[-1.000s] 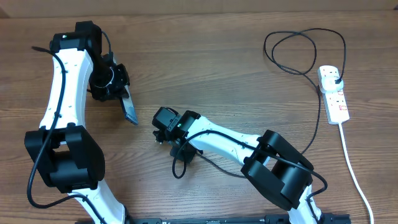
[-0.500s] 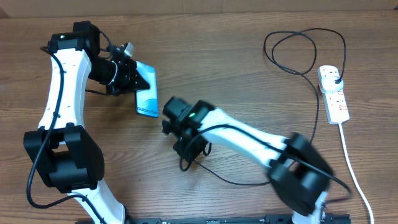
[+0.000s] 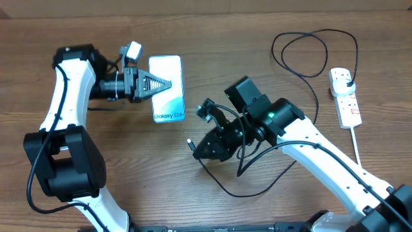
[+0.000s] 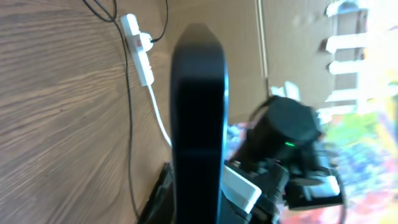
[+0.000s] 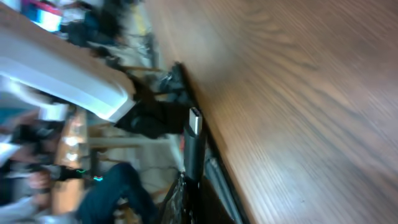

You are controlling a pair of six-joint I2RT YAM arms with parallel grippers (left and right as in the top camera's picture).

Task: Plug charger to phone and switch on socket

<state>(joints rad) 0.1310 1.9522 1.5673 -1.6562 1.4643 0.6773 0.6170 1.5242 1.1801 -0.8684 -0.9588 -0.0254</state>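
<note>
Left pincer (image 3: 159, 84): pinches the phone (image 3: 168, 106) by one long edge, holds it screen-up over the table (image 3: 225, 38). Right pincer (image 3: 199, 147): pinches the charger (image 5: 194, 140) at its connector tip, near the phone but apart. Farther right: trails black cable to the socket (image 3: 348, 98), plug seated there.

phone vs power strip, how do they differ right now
The phone is gripped by the left gripper; the power strip lies untouched on the table. The phone shows a lit light-blue screen; the strip is white with red-marked switches. The strip has a white plug in it; the phone has no cable in it. Both are long rectangles.
</note>
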